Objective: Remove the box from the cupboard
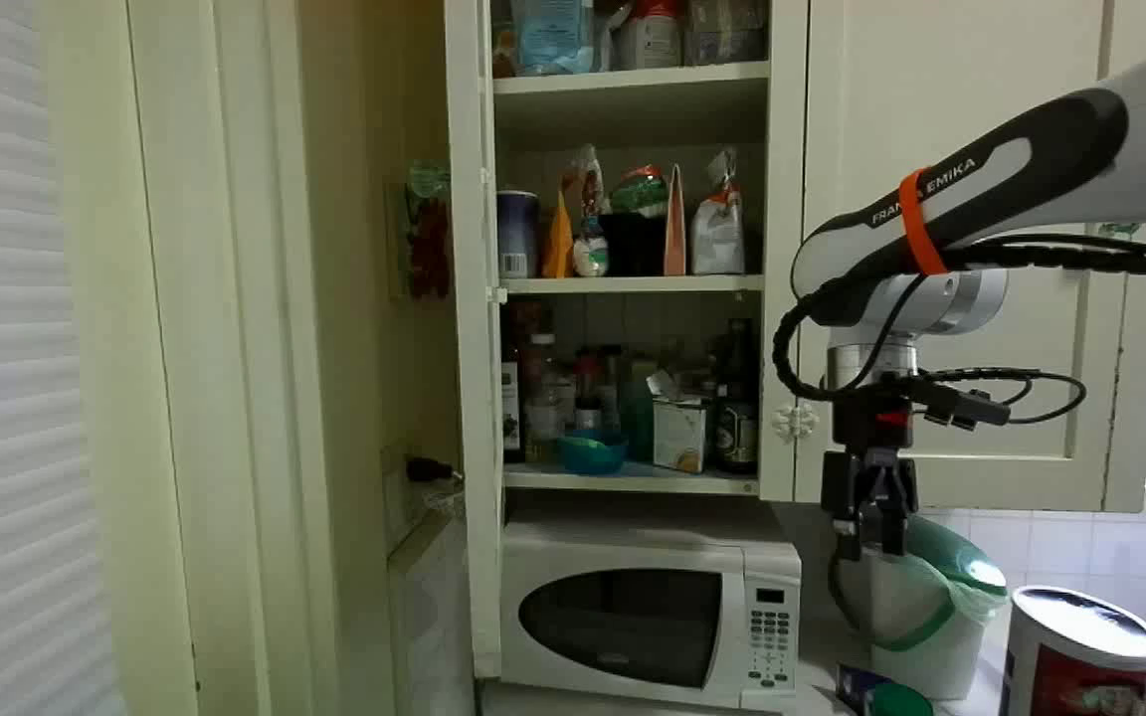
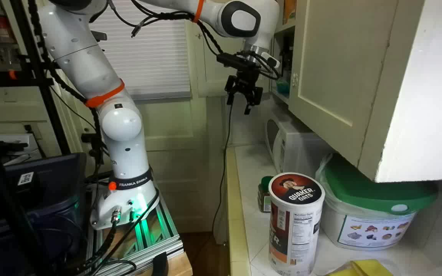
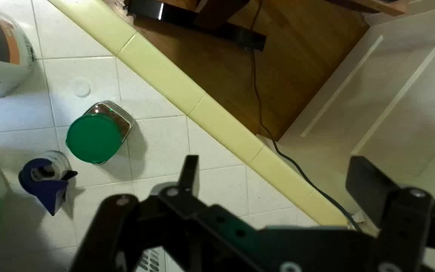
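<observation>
Gripper [image 1: 869, 542] poised in front of the cupboard [image 1: 784, 149], jaws set wide, fingers [image 3: 190, 172] pointing down; the wrist view shows nothing held. We find it outside the right edge of the opening, before the closed door [image 1: 1046, 318], while in the wrist view the yellow front edge [image 3: 217, 124] of the counter [image 3: 157, 147] runs aslant below the gap.

We take the box [image 1: 674, 224] to be the tall, narrow orange-tan form on the middle shelf [image 1: 623, 285], toward its right end, between a black bundle [image 1: 633, 239] and a silvery bag [image 1: 719, 239]. Only its slim side shows, so we cannot confirm cardboard; a pale carton [image 1: 679, 435] with raised flaps, near the right end of the lowest shelf [image 1: 623, 481], is the rival reading.

Governing relation: from the gripper, the box lies upward, leftward in an exterior view, and inward past the shelf's front edge. Its long axis stands vertical, parallel to the fingers. We judge that the coming move calls for a rise, a shift past the opening's right edge, and a swing of the fingers toward the shelf. Only one arm [image 1: 1055, 164] serves. Close neighbours, we expect, leave little finger room on either flank.
</observation>
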You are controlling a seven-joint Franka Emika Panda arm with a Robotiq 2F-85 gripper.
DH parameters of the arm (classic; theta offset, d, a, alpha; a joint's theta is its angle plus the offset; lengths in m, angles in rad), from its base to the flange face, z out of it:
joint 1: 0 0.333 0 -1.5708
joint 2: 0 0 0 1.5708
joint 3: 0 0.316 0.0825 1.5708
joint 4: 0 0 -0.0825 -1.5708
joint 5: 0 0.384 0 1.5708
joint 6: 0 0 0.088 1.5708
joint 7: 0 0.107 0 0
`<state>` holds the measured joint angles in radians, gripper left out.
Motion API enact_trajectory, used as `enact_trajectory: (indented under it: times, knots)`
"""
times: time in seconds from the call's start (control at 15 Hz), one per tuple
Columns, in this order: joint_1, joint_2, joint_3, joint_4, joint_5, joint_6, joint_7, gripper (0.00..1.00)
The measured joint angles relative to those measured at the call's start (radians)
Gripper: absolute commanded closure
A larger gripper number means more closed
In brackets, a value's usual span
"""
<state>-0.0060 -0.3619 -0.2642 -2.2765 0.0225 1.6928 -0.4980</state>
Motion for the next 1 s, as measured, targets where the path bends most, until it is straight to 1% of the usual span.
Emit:
enact_trajectory:
  times: [0.73, 0.87, 1.0]
  knots:
    - [-0.003, 0.000, 0.003, 0.000, 0.000, 0.000, 0.000, 0.00]
    - [-0.013, -0.002, 0.028, 0.002, -0.005, 0.004, 0.031, 0.00]
    - [-0.016, -0.018, 0.086, 0.023, -0.010, 0.005, 0.135, 0.00]
